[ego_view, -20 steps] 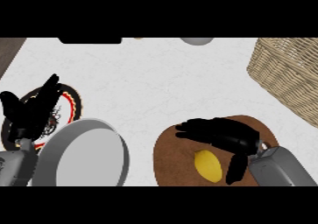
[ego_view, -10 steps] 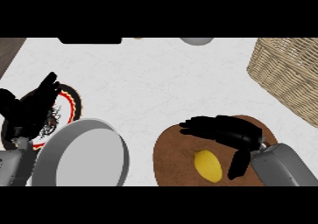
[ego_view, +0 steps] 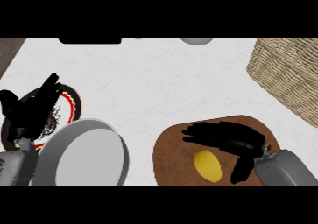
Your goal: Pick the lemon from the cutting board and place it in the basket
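The white, faintly marbled table (ego_view: 154, 83) fills most of the view, its broad middle bare, with a dark wood-toned strip along its upper left edge. At the upper right, cut by the view's right edge, sits the woven wicker basket (ego_view: 290, 76), tan and coarse in weave, its rim running on a slant toward the lower right. Well apart from it, at the lower right, lies the brown wooden cutting board (ego_view: 171, 151), rounded in outline and smooth, running out past the lower edge. At the lower left a round grey metal pan (ego_view: 90, 159) with a raised rim overlaps a round plate (ego_view: 70, 98) with a red and black rim and a dark pattern that is too small to read. The right hand (ego_view: 226, 138), black, comes in from the lower right on a grey forearm and hangs over the cutting board with its fingers spread and reaching leftward and its thumb pointing down beside the fruit; it holds nothing. The left hand (ego_view: 32, 109) rests over the plate near the left edge, fingers straight and pointing up. The lemon (ego_view: 207, 165), yellow, oval and smooth, lies on the cutting board just below the right hand's palm and left of its thumb. Along the top edge a flat black thing (ego_view: 90, 40) and a small grey round thing (ego_view: 196, 41) are only partly shown. No writing can be read anywhere.
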